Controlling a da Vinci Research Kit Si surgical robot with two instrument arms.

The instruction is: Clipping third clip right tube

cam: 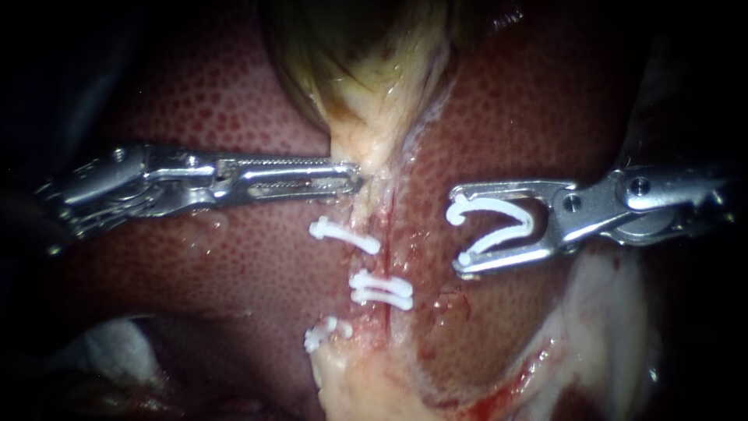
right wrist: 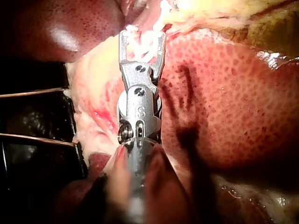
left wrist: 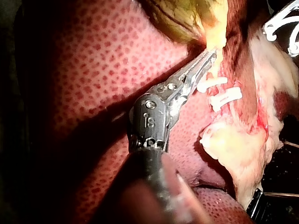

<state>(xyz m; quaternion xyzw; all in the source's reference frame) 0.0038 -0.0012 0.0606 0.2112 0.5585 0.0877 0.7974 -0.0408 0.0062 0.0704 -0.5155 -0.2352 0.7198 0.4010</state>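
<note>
Right instrument (cam: pixel 458 230) is carrying an open clip (cam: pixel 499 203), jaws wide but gripping it from both sides, hanging clear of the tube (cam: pixel 372 210) ahead of them. Left instrument (cam: pixel 354 178) is clamping the gallbladder neck (cam: pixel 366 148), jaws together on its edge. Three set clips (cam: pixel 382 290) are sitting ahead of the right jaws. Looks like the approach step: next it's needing to straddle the tube, then squeeze. Can't tell which strand is the right tube

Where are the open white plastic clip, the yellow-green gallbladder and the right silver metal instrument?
open white plastic clip (cam: pixel 499 205), endoscope view, upper arm.
yellow-green gallbladder (cam: pixel 366 54), endoscope view, middle of its body.
right silver metal instrument (cam: pixel 458 230), endoscope view, midway between jaw tips.
</note>
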